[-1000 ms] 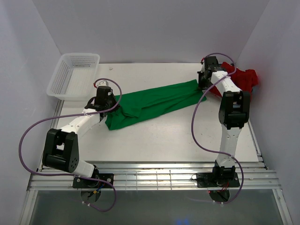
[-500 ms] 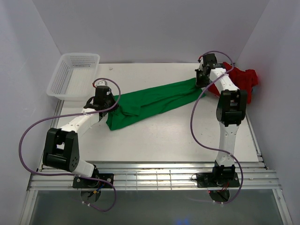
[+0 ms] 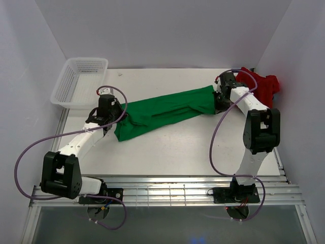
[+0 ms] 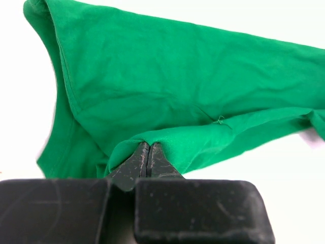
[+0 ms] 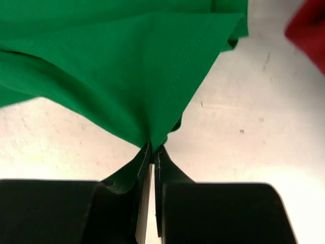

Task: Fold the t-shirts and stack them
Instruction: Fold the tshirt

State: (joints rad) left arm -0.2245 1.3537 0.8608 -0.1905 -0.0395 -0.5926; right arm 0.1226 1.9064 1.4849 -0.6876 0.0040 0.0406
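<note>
A: What is changing with the bright green soft cloth t-shirt (image 3: 162, 109)?
B: The arms are folding it over towards the front on the white worktop (image 3: 177, 147). The left pincer (image 4: 148, 147) is clenching its near-left edge and the right pincer (image 5: 151, 150) is pinching its far-right hem.
A: Meaning?
B: Probably already folding it, while the crumpled red t-shirt (image 3: 261, 84) is waiting in the far-right corner

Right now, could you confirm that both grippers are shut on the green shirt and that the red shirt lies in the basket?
Not quite. The red shirt is not in the basket; it lies bunched at the far right corner of the table, as the top view shows. The rest holds: the left gripper and right gripper are both shut on the green shirt.
</note>
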